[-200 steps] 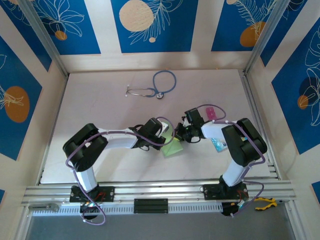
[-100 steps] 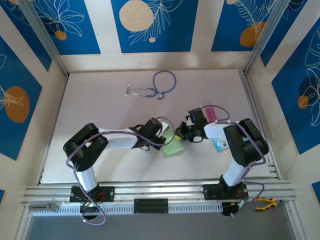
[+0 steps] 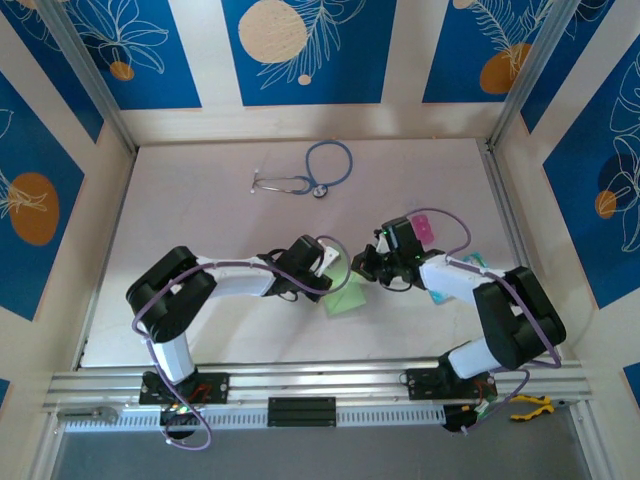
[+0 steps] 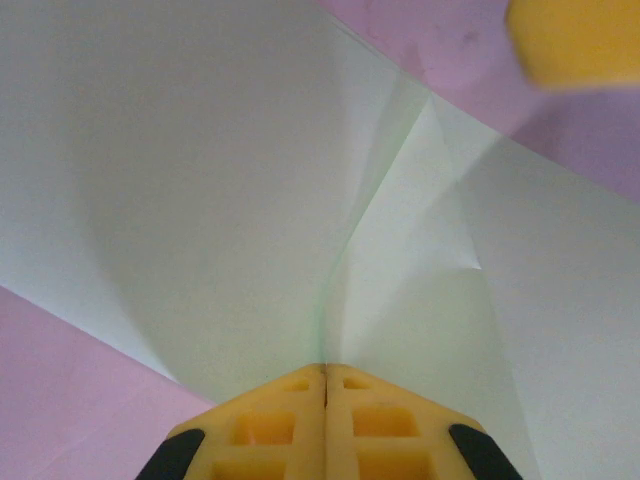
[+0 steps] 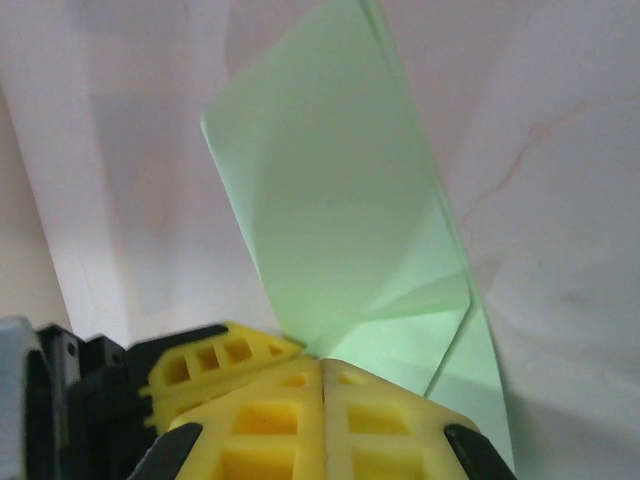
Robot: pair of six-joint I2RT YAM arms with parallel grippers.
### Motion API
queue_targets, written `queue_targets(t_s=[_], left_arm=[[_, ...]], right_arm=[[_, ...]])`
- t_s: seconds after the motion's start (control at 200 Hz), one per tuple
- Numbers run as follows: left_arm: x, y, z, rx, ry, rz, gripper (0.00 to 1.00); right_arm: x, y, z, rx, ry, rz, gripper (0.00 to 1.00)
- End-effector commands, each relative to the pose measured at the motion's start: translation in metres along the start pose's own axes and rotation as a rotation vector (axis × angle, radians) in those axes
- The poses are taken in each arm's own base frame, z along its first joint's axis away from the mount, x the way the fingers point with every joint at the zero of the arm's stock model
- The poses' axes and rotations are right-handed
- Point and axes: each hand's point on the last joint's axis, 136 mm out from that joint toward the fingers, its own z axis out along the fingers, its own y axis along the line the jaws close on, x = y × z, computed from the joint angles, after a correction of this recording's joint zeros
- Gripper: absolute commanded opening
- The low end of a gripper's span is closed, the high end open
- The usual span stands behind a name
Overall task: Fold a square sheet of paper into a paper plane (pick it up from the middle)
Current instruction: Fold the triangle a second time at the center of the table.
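sheet of paper (image 3: 345,297): pale green, centre of the top view, partly raised off the table (image 3: 200,220), creased through its middle.
left gripper (image 4: 325,375): fingers pressed together, pinching the sheet where the crease runs in.
right gripper (image 5: 322,365): fingers pressed together but empty, raised clear of the sheet.
step: judged an early fold, plane not yet formed.
next move: calls for laying the raised flap flat, edges matched, then pressing the crease.

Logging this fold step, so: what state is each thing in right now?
square sheet of paper: creased, partly raised, pinched by the left gripper
left gripper: fingers shut on the paper
right gripper: fingers shut, empty, lifted off the paper
stethoscope: lying flat, untouched
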Motion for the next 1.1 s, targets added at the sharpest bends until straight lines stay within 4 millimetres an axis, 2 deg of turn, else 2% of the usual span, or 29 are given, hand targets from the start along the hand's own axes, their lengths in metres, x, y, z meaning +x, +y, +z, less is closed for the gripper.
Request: queue_targets(t_s=[0.0, 0.115, 0.325, 0.54, 0.72, 0.845, 0.915, 1.096], left_arm=[[0.036, 0.000, 0.001, 0.035, 0.118, 0.021, 0.00], [0.035, -0.001, 0.000, 0.042, 0.117, 0.022, 0.00], [0.035, -0.002, 0.001, 0.046, 0.115, 0.014, 0.00], [0.032, -0.002, 0.000, 0.040, 0.106, 0.008, 0.00], [0.028, 0.005, -0.002, -0.004, 0.089, -0.005, 0.00], [0.017, 0.010, -0.009, -0.035, 0.052, -0.044, 0.06], [0.008, 0.014, -0.016, -0.049, 0.027, -0.083, 0.21], [-0.010, 0.010, -0.040, -0.051, -0.035, -0.183, 0.32]], right_arm=[[0.025, -0.002, 0.006, -0.001, 0.088, -0.019, 0.02], [0.033, -0.001, 0.013, -0.002, 0.118, -0.030, 0.02], [0.032, -0.002, 0.024, 0.014, 0.142, -0.040, 0.02], [0.037, -0.020, 0.037, 0.035, 0.162, -0.005, 0.01], [0.046, -0.044, 0.036, 0.110, 0.154, 0.033, 0.00], [0.052, -0.055, 0.036, 0.127, 0.151, 0.064, 0.00], [0.055, -0.058, 0.036, 0.131, 0.147, 0.078, 0.00], [0.056, -0.064, 0.033, 0.160, 0.121, 0.109, 0.00]])
